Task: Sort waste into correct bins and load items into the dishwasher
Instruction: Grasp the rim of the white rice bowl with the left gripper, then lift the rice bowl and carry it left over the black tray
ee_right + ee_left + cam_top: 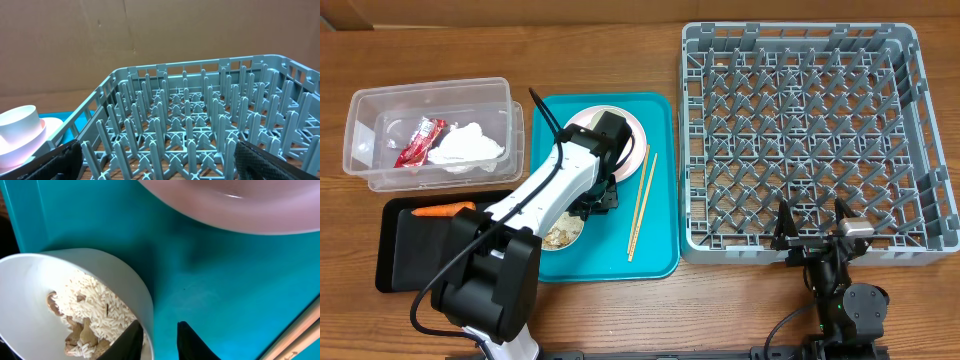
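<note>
A white bowl point(30, 310) holding rice crumbs point(95, 312) sits at the front left of the teal tray point(660, 250). My left gripper point(159, 326) straddles the bowl's rim, one finger inside by the rice, the other outside with a sliver of tray showing between it and the wall. A pink plate point(240, 210) lies beyond, and chopsticks point(642, 200) lie to the right. The clear tub point(360, 110) holds the red wrapper point(420, 140) and the white wad point(468, 148). The carrot point(442, 210) lies in the black tray point(410, 250). My right gripper point(157, 150) stands open at the grey rack's point(800, 130) front edge.
A small white cup point(20, 122) stands on the pink plate, seen at the left of the right wrist view. The left arm's body reaches from the table's front edge across the black tray onto the teal tray. Brown cardboard backs the rack.
</note>
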